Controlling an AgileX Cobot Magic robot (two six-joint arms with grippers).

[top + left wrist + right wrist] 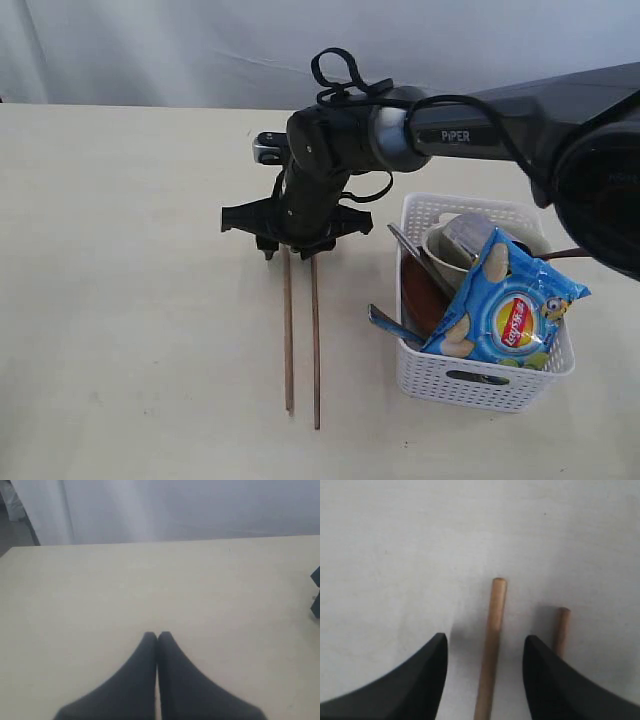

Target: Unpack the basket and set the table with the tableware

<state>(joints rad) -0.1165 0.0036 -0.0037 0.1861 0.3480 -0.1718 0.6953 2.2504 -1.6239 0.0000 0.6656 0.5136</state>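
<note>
Wooden chopsticks point(288, 330) lie side by side on the table point(130, 300), near the basket point(480, 385). The right gripper point(290, 250) hangs low over one end of them, jaws apart, one stick between them, the other just outside. A crooked lift could nudge them askew. The left gripper point(157, 636) is closed, empty
</note>
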